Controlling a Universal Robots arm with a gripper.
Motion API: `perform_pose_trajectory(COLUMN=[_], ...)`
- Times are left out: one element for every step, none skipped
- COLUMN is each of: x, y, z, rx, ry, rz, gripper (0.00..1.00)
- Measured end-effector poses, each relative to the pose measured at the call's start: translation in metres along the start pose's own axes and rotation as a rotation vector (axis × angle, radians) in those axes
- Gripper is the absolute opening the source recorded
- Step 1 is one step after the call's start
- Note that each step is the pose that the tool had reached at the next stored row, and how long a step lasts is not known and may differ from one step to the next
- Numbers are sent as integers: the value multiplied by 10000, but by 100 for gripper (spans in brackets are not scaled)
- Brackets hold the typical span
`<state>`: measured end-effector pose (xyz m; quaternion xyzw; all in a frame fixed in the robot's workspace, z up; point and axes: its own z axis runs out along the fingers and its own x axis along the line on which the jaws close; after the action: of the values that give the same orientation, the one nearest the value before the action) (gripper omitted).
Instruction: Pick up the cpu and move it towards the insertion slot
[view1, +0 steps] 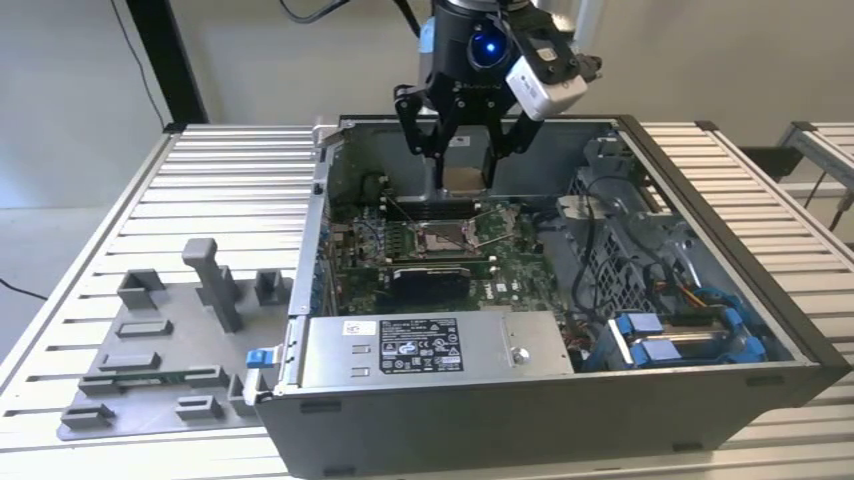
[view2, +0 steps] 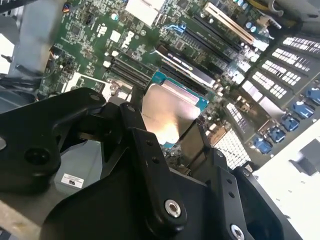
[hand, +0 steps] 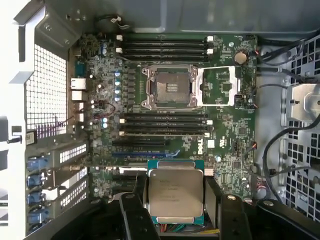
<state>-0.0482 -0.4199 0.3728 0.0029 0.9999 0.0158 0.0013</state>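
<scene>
Slatted bench, open case. Claw (view1: 463, 150) clamps cpu (hand: 175, 194), lifted clear; insertion slot (hand: 169, 86) sits below and ahead, unfilled, 1 transfer pending.

You had cpu (hand: 175, 193) edges covered by gripper (hand: 175, 200) fingers (hand: 134, 217), its lower rim cut off in first wrist view, arm cropped above in exterior view.

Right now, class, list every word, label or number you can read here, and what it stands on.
Label on the power supply: too small to read.
Engraving on the cpu, held in the jaws: too faint.
White sticker in the second wrist view: blurred.
White logo on the motherboard: brand mark, not quoted.
No other readable text.
</scene>
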Motion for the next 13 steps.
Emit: perform_pose_trajectory(x=[1, 2, 3, 4, 5, 6, 8, 9, 10, 11, 12, 13, 14], y=[19, 36, 53, 73, 93, 113, 137, 159, 185, 209, 235, 261, 287], z=[4, 8, 12, 18, 23, 26, 30, 34, 37, 41, 44, 48, 52], rx=[-1, -2, -1, -1, -2, 0, -1, -1, -1, -1, 0, 0, -1], ry=[-1, -2, -2, -2, -3, -2, -3, -3, -3, -3, -3, -2, -3], rz=[9, 21, 32, 41, 50, 57, 63, 66, 69, 73, 76, 78, 81], gripper=[0, 0, 0, 0, 0, 0, 0, 0, 0, 0, 0, 0, 0])
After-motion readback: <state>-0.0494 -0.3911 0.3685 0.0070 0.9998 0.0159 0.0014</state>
